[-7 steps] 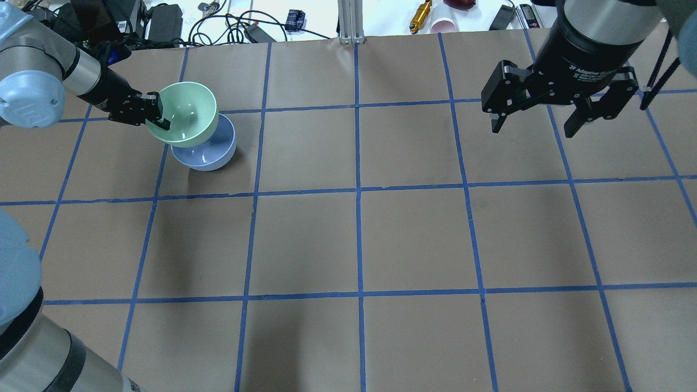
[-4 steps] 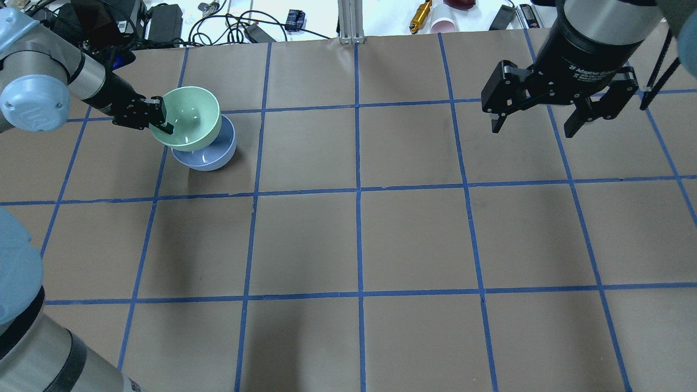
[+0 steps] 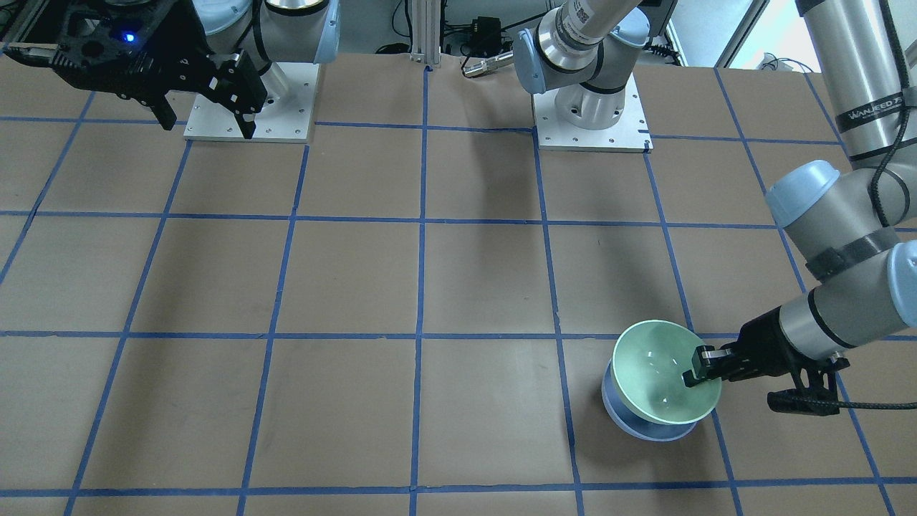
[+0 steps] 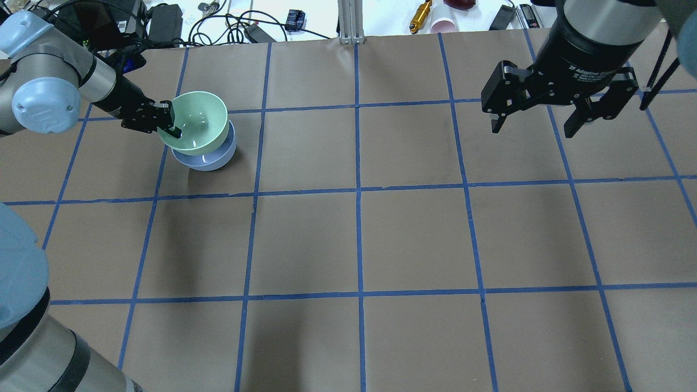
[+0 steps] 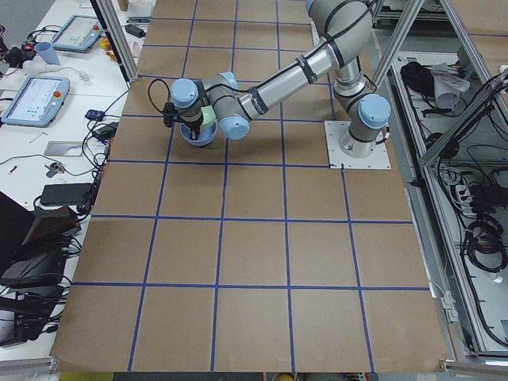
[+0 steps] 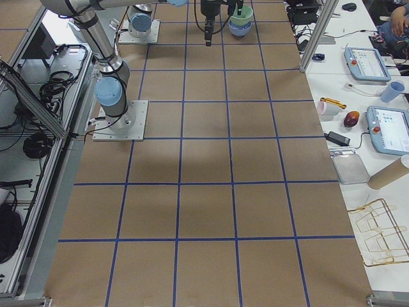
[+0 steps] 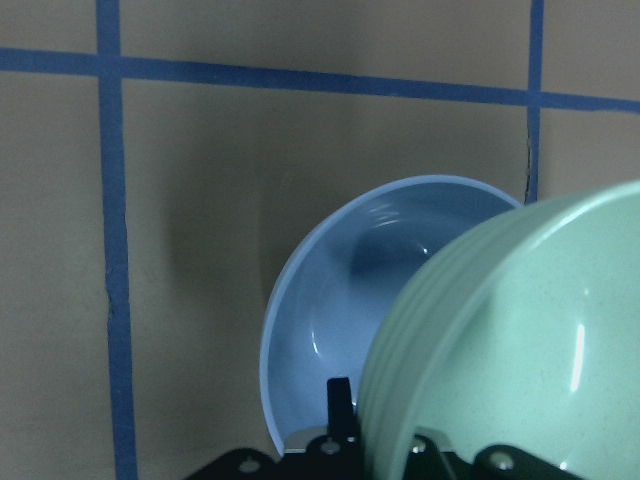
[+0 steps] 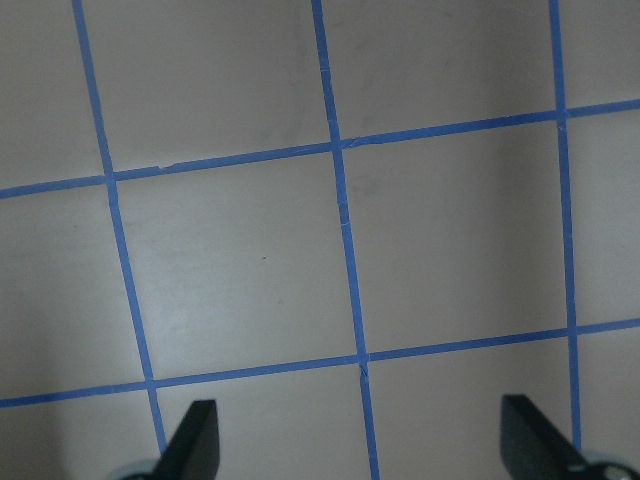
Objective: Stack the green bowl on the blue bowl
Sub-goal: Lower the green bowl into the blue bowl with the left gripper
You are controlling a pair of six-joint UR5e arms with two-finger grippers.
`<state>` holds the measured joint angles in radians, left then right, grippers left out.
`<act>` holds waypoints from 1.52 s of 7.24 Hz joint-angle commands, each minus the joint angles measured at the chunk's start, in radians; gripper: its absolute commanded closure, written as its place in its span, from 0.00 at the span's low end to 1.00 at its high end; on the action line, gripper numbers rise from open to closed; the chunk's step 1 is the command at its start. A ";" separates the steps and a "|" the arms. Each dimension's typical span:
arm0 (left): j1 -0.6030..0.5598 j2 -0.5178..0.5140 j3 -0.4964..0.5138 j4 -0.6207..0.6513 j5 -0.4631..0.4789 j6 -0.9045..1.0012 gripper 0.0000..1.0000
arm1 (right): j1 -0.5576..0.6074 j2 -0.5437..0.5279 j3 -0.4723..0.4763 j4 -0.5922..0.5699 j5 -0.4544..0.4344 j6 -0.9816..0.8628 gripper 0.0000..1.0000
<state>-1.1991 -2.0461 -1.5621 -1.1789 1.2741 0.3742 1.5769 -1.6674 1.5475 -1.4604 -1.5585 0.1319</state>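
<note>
The green bowl [image 4: 197, 121] is tilted and sits partly inside the blue bowl [image 4: 209, 158] at the table's far left. My left gripper [image 4: 167, 122] is shut on the green bowl's rim. Both bowls show in the front view, green [image 3: 655, 373] over blue [image 3: 648, 428], with the left gripper [image 3: 703, 369] at the rim. The left wrist view shows the green bowl [image 7: 520, 340] over the blue bowl [image 7: 340, 310]. My right gripper [image 4: 536, 122] is open and empty, held high over the far right of the table.
Brown paper with blue tape grid lines [image 4: 359, 190] covers the table. Cables, a gold cylinder [image 4: 420, 14] and a pink cup [image 4: 444, 24] lie beyond the far edge. The arm bases [image 3: 591, 115] stand on the robot's side.
My left gripper has moved right and lower with the green bowl, bringing it more squarely over and into the blue bowl. The right arm has not moved.
</note>
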 commanded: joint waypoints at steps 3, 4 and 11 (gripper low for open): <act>0.001 -0.003 0.001 0.002 0.039 0.023 1.00 | 0.000 0.000 0.000 0.000 0.000 0.000 0.00; 0.001 -0.003 0.001 0.002 0.037 0.019 1.00 | 0.000 0.000 -0.001 0.000 0.000 0.000 0.00; -0.039 0.059 0.013 -0.019 0.044 -0.023 0.14 | 0.000 0.000 -0.001 0.002 0.000 0.000 0.00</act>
<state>-1.2162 -2.0185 -1.5506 -1.1876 1.3132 0.3608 1.5769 -1.6675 1.5468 -1.4589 -1.5585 0.1320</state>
